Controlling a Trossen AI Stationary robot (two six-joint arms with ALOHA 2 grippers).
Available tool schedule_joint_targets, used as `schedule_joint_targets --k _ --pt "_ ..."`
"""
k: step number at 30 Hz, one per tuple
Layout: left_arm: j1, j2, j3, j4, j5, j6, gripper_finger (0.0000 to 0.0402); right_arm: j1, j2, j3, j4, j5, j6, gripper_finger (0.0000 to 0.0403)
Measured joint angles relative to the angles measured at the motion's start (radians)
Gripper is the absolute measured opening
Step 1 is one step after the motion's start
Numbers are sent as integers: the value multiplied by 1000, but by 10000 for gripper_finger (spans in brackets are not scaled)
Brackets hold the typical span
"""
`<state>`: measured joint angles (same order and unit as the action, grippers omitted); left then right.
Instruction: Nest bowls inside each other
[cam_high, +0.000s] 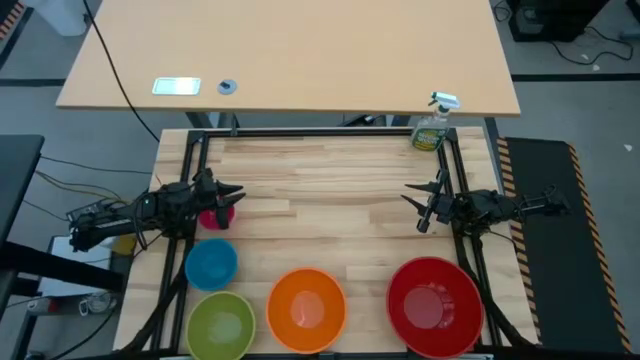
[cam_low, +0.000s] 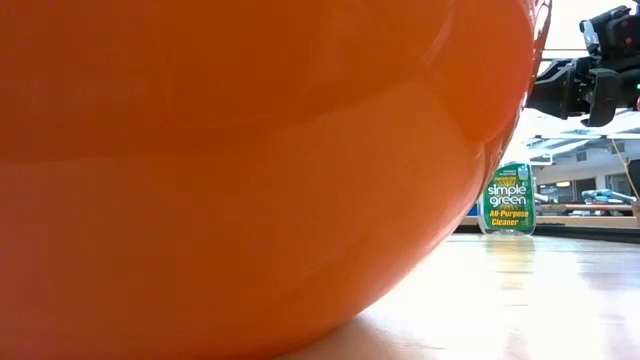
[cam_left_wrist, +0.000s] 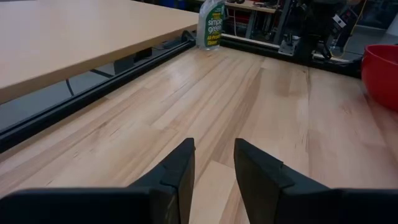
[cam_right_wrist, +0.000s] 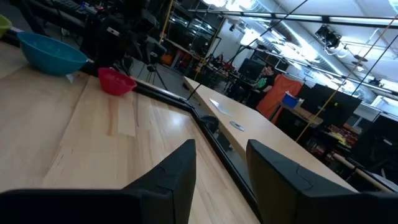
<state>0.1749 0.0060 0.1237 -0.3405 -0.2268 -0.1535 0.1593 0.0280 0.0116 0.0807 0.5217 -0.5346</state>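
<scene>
Five bowls stand upright on their bases on the wooden table (cam_high: 330, 190). Along the near edge are the lime green bowl (cam_high: 221, 325), the orange bowl (cam_high: 306, 308) and the red bowl (cam_high: 433, 305). The blue bowl (cam_high: 211, 262) stands behind the green one. The small pink bowl (cam_high: 215, 216) is partly hidden under my left gripper (cam_high: 232, 193), which hovers open at the table's left side with nothing between its fingers (cam_left_wrist: 180, 168). My right gripper (cam_high: 415, 205) hovers open at the right side, facing the blue bowl (cam_right_wrist: 50, 53) and pink bowl (cam_right_wrist: 116, 81).
A green spray bottle (cam_high: 432, 125) stands at the far right corner of the table. A black frame rail (cam_high: 320, 133) runs around the table. The table's middle shows bare wood. In the low view the orange bowl (cam_low: 250, 150) blocks most of the scene.
</scene>
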Motion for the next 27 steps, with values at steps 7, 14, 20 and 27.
schedule_joint_targets --k 7,14,20,27 --pt "0 0 0 74 0 -96 114 0 0 0 0 0 0 151" --pt "0 0 0 221 0 -196 114 0 0 0 0 0 0 151" --pt "0 0 0 233 0 -211 114 0 0 0 0 0 0 151" --pt "0 0 0 317 0 -375 114 0 0 0 1 0 0 151"
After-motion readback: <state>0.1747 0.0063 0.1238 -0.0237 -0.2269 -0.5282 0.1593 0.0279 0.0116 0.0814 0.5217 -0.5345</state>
